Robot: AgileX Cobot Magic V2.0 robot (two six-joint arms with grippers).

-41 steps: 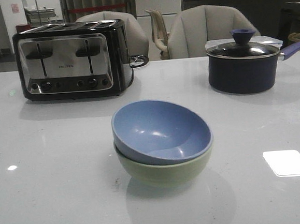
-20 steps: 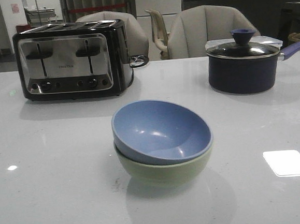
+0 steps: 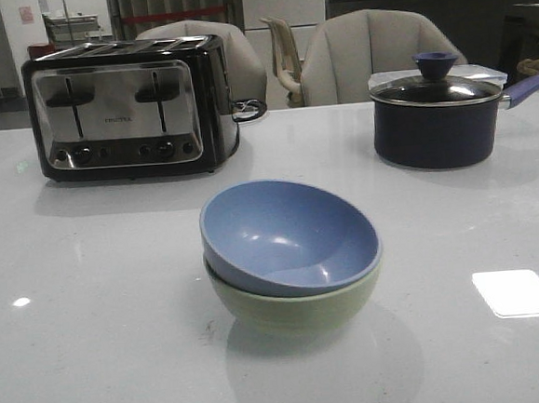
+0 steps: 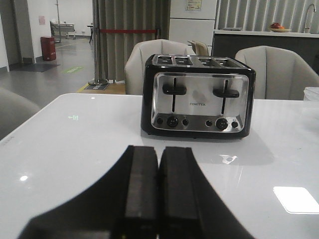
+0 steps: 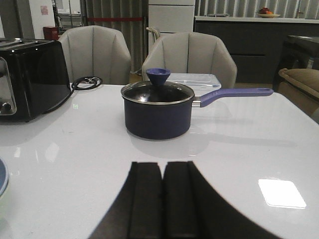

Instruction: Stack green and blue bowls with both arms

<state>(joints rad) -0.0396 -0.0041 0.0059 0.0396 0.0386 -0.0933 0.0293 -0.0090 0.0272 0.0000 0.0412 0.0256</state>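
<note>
While the blue bowl (image 3: 289, 237) sat nested in the green bowl (image 3: 296, 302), well clear of the left tool (image 4: 158, 191) and right tool (image 5: 163, 199), both pressed together, stacking looked done; no further grasp seemed needed.

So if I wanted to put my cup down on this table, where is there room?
Plenty. The near table is bare to the left and right of the stacked blue bowl and green bowl. There is also an open strip at the back between the toaster and the saucepan. The middle is taken by the bowls.
</note>
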